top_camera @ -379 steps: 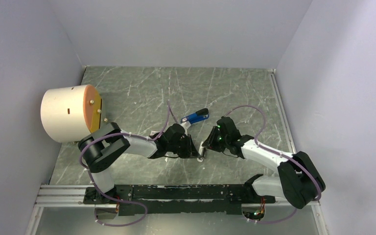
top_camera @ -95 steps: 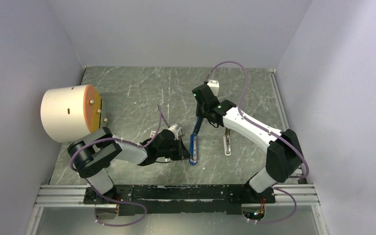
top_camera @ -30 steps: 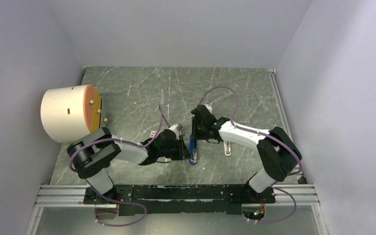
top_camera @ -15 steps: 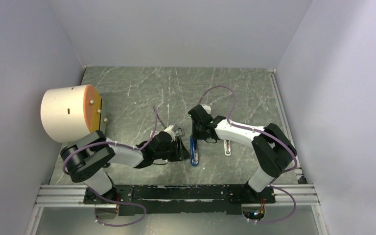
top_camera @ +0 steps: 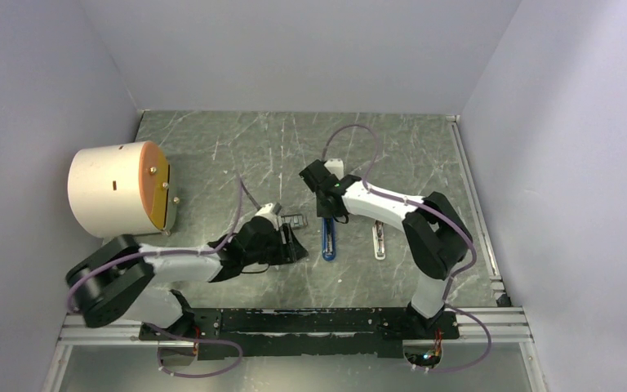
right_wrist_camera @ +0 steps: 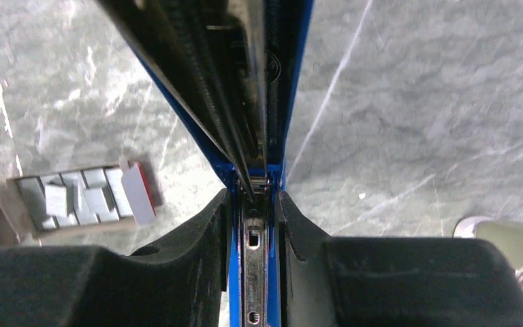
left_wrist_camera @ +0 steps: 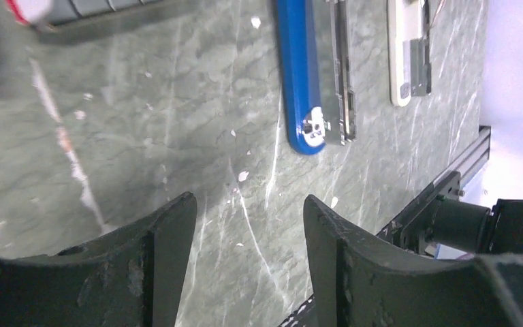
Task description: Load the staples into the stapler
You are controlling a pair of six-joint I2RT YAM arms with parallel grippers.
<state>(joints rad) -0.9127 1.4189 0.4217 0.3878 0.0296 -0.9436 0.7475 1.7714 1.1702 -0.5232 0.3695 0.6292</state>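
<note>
The blue stapler (top_camera: 327, 242) lies on the table, pointing toward the near edge, with its metal channel (left_wrist_camera: 341, 82) showing beside the blue body (left_wrist_camera: 299, 75). My right gripper (top_camera: 326, 214) is shut on its far end; in the right wrist view both fingers press the blue sides (right_wrist_camera: 259, 68). The staples (right_wrist_camera: 75, 196) are grey blocks lying in an open little tray (top_camera: 294, 220) left of the stapler. My left gripper (top_camera: 296, 245) stands open and holds nothing, a short way left of the stapler; in the left wrist view only bare table lies between its fingers (left_wrist_camera: 170, 238).
A pale beige bar (top_camera: 380, 241) lies right of the stapler and parallel to it. A big cream cylinder with an orange face (top_camera: 118, 189) stands at the left wall. A bit of the red box (left_wrist_camera: 27, 9) shows by the tray. The black rail (top_camera: 310, 320) runs along the near edge.
My left gripper has opened and drawn back to the left, away from the stapler. My right gripper has slid toward the stapler's far end and holds it.
</note>
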